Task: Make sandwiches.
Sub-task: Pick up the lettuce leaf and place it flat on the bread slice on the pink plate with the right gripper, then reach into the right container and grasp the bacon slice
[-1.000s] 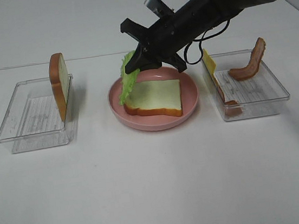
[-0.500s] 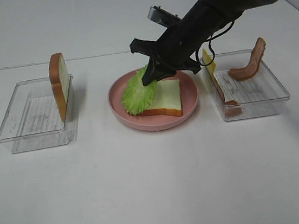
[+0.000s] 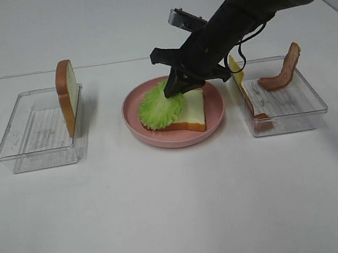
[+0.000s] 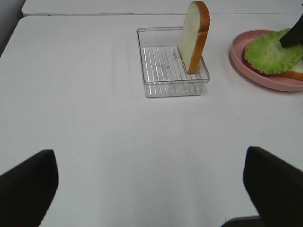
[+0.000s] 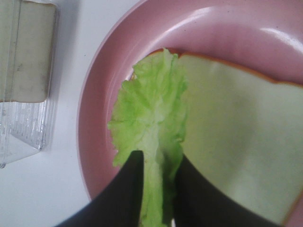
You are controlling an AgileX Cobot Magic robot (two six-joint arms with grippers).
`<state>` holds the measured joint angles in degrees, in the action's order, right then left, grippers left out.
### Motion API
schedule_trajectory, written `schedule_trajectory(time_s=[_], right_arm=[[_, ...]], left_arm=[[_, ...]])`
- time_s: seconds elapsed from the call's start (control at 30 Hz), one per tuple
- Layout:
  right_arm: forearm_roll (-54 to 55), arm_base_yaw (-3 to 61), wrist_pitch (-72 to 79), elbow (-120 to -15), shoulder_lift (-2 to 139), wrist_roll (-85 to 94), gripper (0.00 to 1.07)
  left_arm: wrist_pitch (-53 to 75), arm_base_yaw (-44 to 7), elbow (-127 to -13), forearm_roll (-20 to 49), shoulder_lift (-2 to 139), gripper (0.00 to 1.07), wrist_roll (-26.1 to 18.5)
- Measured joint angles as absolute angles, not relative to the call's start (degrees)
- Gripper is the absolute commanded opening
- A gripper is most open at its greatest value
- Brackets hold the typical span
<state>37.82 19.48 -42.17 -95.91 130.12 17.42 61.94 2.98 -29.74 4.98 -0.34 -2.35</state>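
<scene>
Laying the ruffled green toy lettuce leaf point(image 3: 158, 108) onto the square white bread slice point(image 3: 192, 111) with the brown crust is the step I am working through. The right gripper point(image 3: 174, 87) is pinching the leaf's narrow stem end between its two black fingers point(image 5: 127, 189), as the right wrist view is showing plainly. The leaf is resting mostly on the side of the slice nearer the left arm, overhanging the crust toward the rim of the round pink plate point(image 3: 215, 99), so I am judging it to be sitting off-centre. To finish this well, I am planning to nudge the pinched end toward the uncovered middle of the bread and lower it until it is lying flat. Only then am I parting the fingers, lifting straight up so the leaf is not dragging along. The left gripper point(image 4: 149, 158) is hovering over the white table point(image 4: 94, 142) with its fingers spread wide and nothing between them, near the clear plastic tray point(image 4: 175, 89) where a second bread slice point(image 4: 194, 35) is standing on edge. In the other clear tray point(image 3: 292, 125), the curved reddish-brown bacon strip point(image 3: 281, 74) and the yellow cheese slice point(image 3: 235, 69) are waiting.
</scene>
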Motion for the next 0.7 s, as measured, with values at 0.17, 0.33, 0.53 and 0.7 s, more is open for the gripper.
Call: schedule_trajectory(time_s=[0.17,0.33,0.53,0.7], right_arm=[[35.52,19.48,-41.88,-95.91,128.57,17.42,0.81],[33.06,19.48,-43.26,-96.89,125.94,17.36,0.86],[29.62,19.48,-47.67,-97.23,121.64,15.64,0.86],[21.2,19.48,-50.25,-97.23,116.31,11.63,0.86]], left_arm=[[61.94,2.98,-29.74,4.98,-0.34,0.98,-2.35],[61.94,2.98,-29.74,4.98,-0.34,0.98,-2.35],[61.94,2.98,-29.74,4.98,-0.34,0.98,-2.35],[61.94,2.98,-29.74,4.98,-0.34,0.98,-2.35]])
